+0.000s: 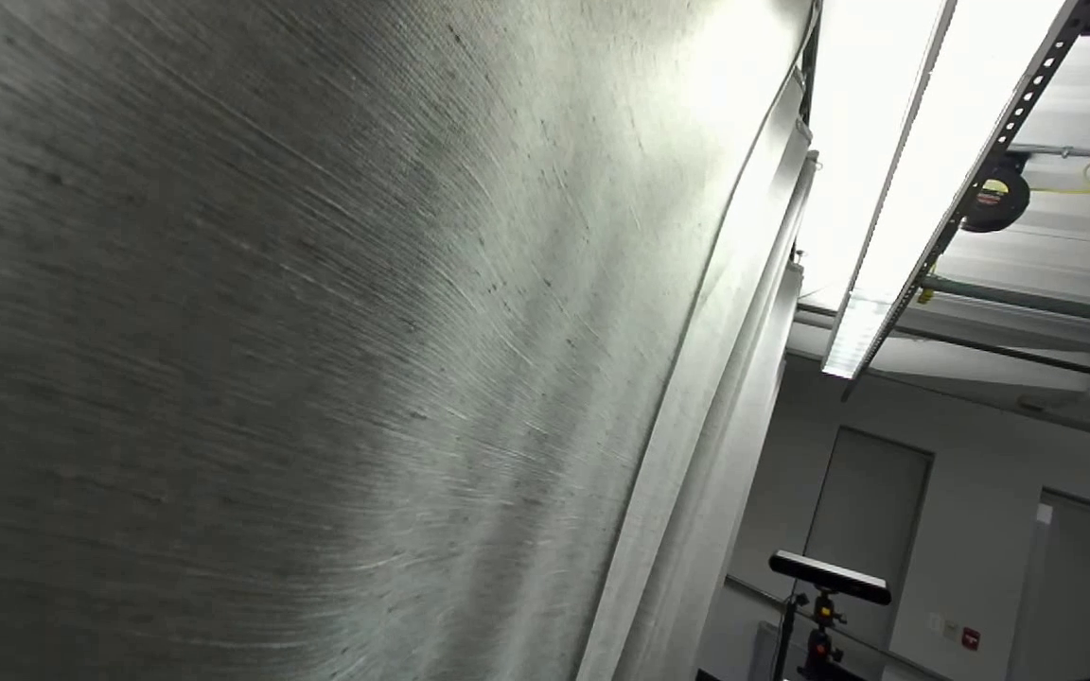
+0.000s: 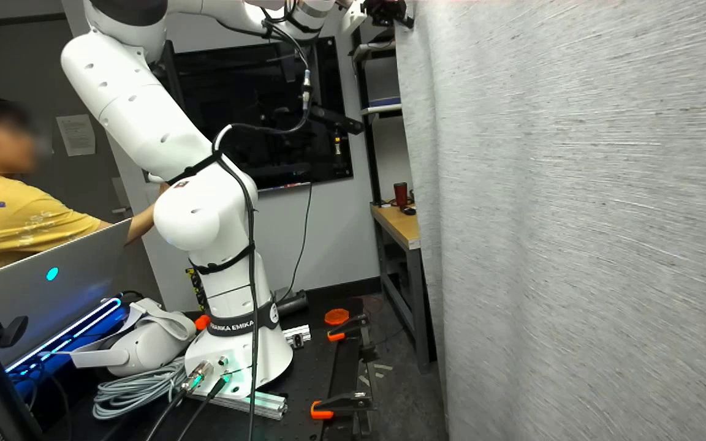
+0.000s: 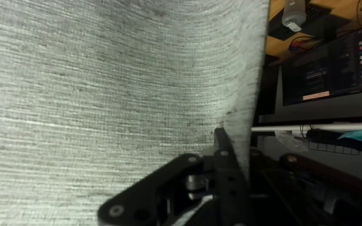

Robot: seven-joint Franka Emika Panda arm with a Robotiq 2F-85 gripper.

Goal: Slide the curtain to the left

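The pale-grey curtain (image 3: pixel 121 94) fills most of the wrist view and hangs with soft vertical folds. In an exterior view it covers the right side (image 2: pixel 573 214), and in an exterior view it fills the left and middle at close range (image 1: pixel 365 331). My gripper (image 3: pixel 231 141) is at the curtain's free edge, with one black finger on the near face and the other mostly hidden behind the fabric. The fingers are close together with the edge between them, so it looks shut on the curtain. The gripper (image 2: pixel 397 13) also shows at the top, touching the curtain's side edge.
A wooden workbench (image 2: pixel 399 223) with a red cup (image 2: pixel 400 194) stands behind the curtain's edge. A monitor (image 3: pixel 325 69) shows past the edge. A person (image 2: pixel 16 202) sits beside the arm near a laptop (image 2: pixel 53 275). A camera on a stand (image 1: pixel 829 577) is beyond the curtain.
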